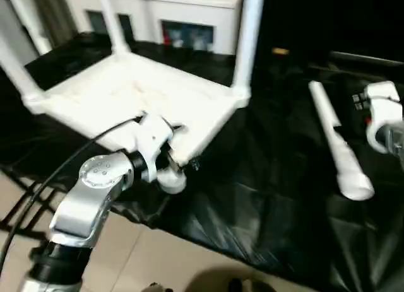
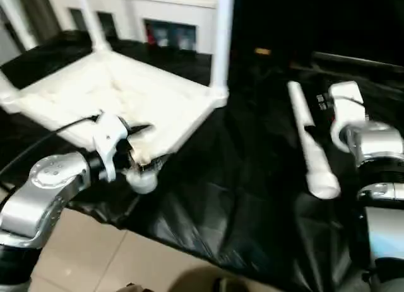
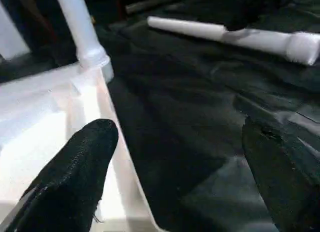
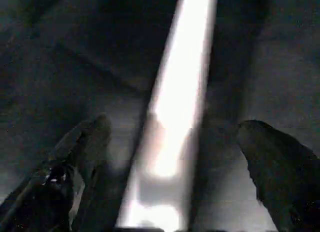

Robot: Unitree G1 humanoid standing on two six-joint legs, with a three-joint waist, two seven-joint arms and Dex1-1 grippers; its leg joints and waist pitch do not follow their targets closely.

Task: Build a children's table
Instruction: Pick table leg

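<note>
The white tabletop (image 1: 145,93) lies upside down on the black cover, ribbed underside up. Three white legs stand in its corner sockets: one at the right corner (image 1: 248,33), one at the back (image 1: 113,21), one at the far left (image 1: 12,58). My left gripper (image 3: 180,126) is open at the near corner, one finger (image 3: 85,162) over the tabletop's inside, the other (image 3: 280,172) outside over the cloth. A loose leg (image 1: 334,144) lies on the cloth to the right. My right gripper (image 4: 177,126) hangs open just above it, a finger on each side.
The work table's black cover (image 1: 265,185) is wrinkled and shiny, and its near edge drops to a tiled floor (image 1: 145,254). A white glass-door cabinet (image 1: 189,14) stands behind the table. A black cable (image 1: 38,191) loops off my left forearm.
</note>
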